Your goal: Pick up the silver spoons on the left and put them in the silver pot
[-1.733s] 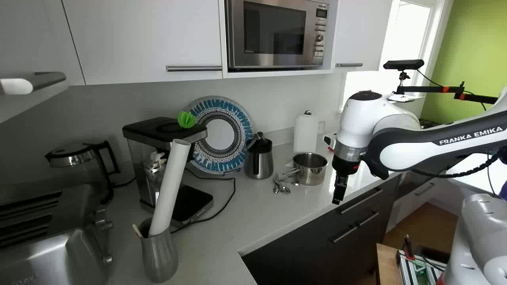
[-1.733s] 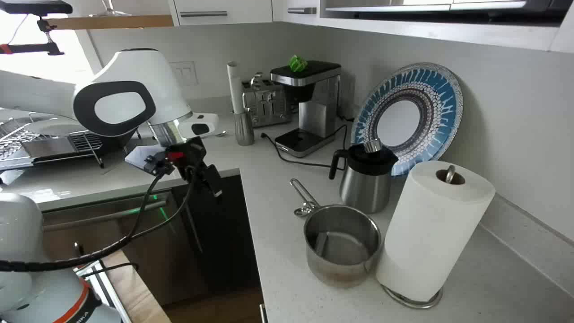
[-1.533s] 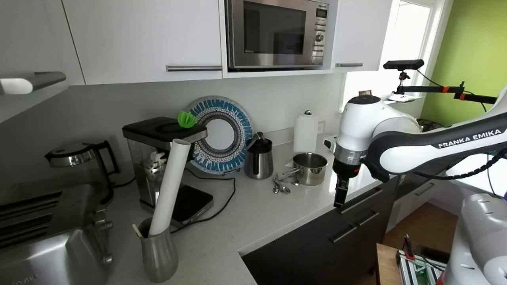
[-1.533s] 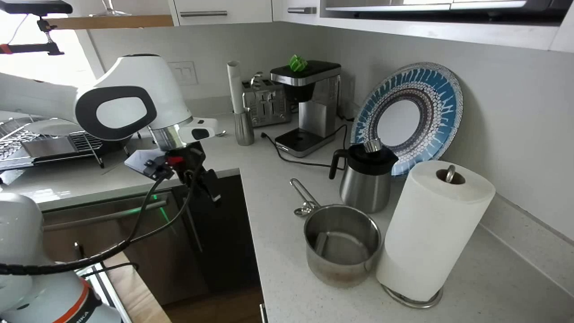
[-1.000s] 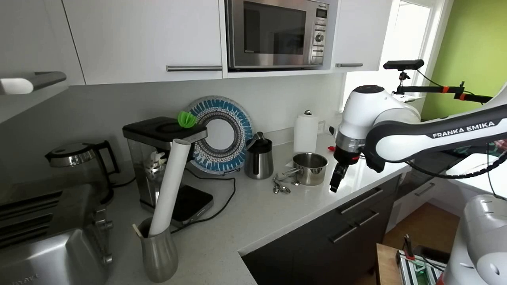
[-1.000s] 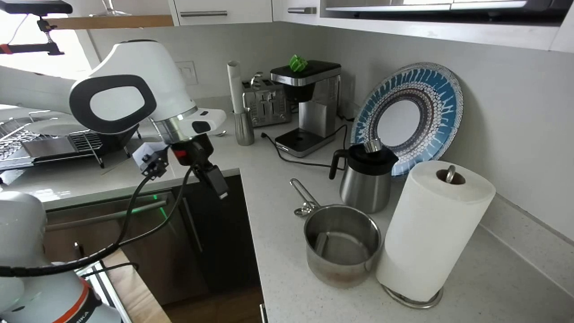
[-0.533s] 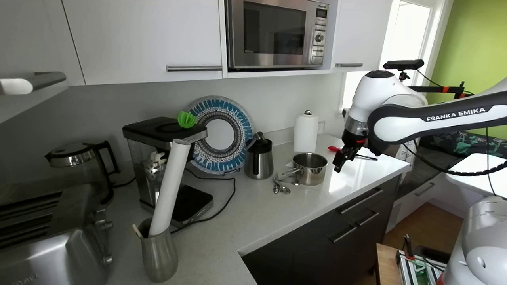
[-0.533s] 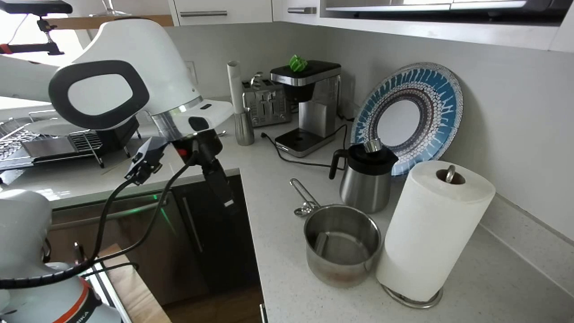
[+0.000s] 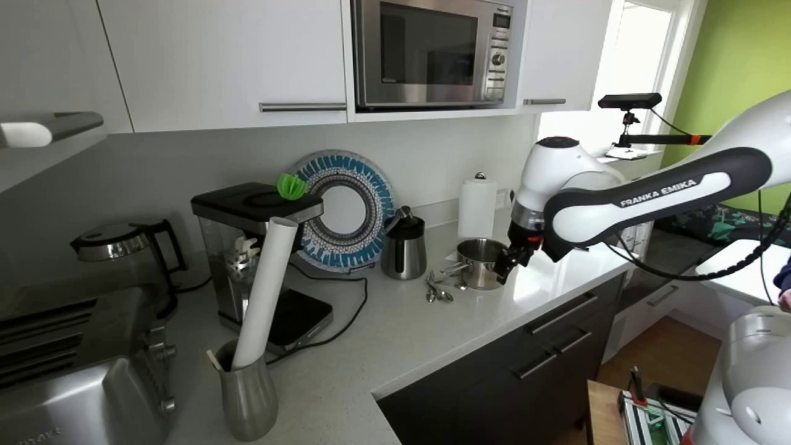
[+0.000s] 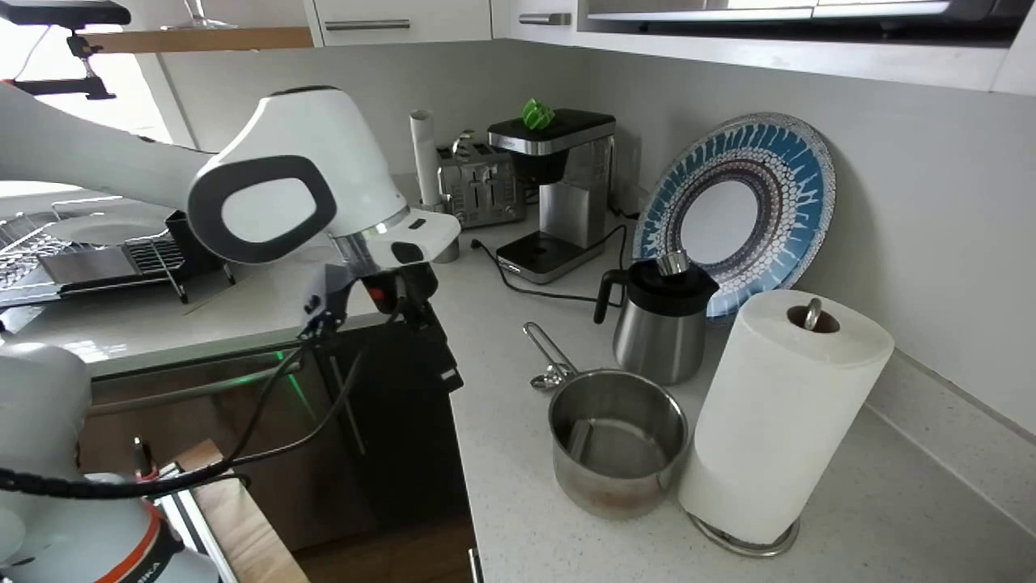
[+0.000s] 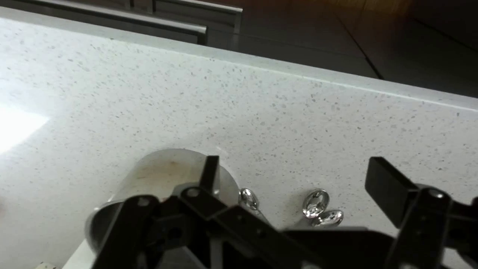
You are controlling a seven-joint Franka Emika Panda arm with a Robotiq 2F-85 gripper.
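Note:
The silver spoons lie in a small cluster on the white counter beside the silver pot. They also show in an exterior view, at the pot's far side with thin handles pointing away. The pot is open-topped and upright. My gripper is in the air above the counter's front part, overlapping the pot's right side in that view. In the wrist view my gripper is wide open and empty. Three spoon bowls show between its fingers; their handles are hidden by the gripper. The left finger covers part of the pot.
A steel carafe with a black lid stands behind the spoons. A paper towel roll stands close beside the pot. A coffee maker and a patterned round plate are farther along the wall. A person's sleeve shows at the edge.
My gripper dips slightly, rises, then travels toward the pot and spoons, leftward in one exterior view and rightward in another. The spoons and pot have not moved.

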